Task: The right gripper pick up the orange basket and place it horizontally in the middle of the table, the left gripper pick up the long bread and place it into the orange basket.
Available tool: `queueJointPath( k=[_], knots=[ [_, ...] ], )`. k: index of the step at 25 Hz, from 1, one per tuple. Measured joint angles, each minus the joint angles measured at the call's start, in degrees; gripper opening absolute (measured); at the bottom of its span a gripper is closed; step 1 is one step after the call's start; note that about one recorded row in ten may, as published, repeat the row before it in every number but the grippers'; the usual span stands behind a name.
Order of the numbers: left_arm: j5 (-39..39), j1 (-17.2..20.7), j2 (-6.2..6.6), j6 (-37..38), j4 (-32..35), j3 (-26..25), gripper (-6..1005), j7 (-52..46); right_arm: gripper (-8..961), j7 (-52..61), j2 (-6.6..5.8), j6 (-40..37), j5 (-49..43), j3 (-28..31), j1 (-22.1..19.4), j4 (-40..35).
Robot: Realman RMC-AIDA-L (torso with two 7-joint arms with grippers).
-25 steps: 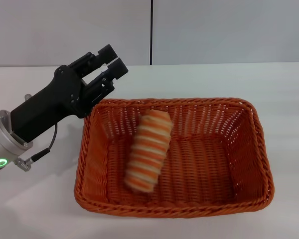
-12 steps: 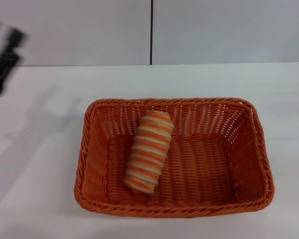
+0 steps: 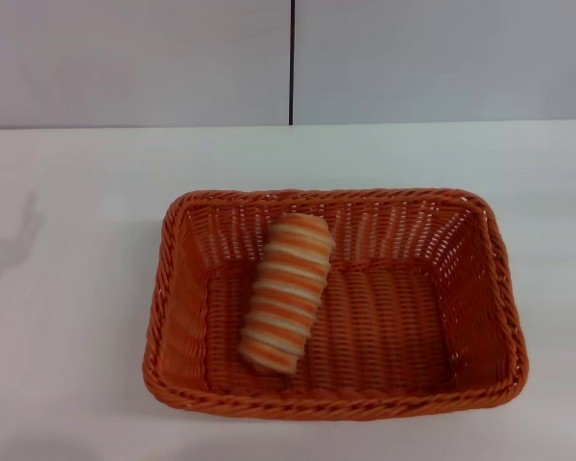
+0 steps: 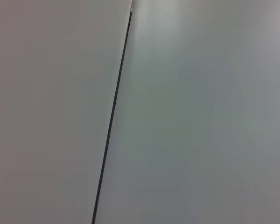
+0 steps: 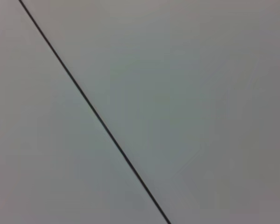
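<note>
The orange basket (image 3: 499, 317) lies lengthwise across the middle of the white table (image 3: 86, 317) in the head view. Inside it, toward its left half, rests the long bread (image 3: 286, 291), striped orange and cream, one end leaning against the basket's far wall and the other on the floor near the front wall. Neither gripper shows in the head view. Both wrist views show only a plain grey wall with a thin dark seam (image 4: 113, 112) (image 5: 93, 112), with no fingers and no task object.
A grey wall with a vertical dark seam (image 3: 292, 62) stands behind the table's far edge. White tabletop surrounds the basket on all sides. A faint shadow falls at the table's left edge (image 3: 10, 240).
The left arm, beside the basket's far left corner a second ago, pulled away up and to the left and has left the head view. The bread has settled in the basket.
</note>
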Motion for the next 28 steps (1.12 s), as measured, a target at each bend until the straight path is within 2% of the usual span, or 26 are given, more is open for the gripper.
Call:
queueJointPath(
  k=[9, 26, 28],
  knots=[
    [0.0, -0.2, -0.02, -0.3, 0.1, -0.3, 813, 4.6, 474, -4.9, 1.08, -0.3, 0.6, 3.4, 0.7, 1.6],
    [0.0, -2.4, -0.04, -1.6, -0.5, -1.2, 810, 4.9, 461, -16.1, 1.09, -0.2, 1.1, 5.0, 1.5, 3.1],
    [0.0, -2.6, -0.09, -2.2, -0.5, -1.2, 810, 4.9, 365, -16.7, 1.09, -0.2, 1.1, 5.0, 1.4, 3.1]
  ],
)
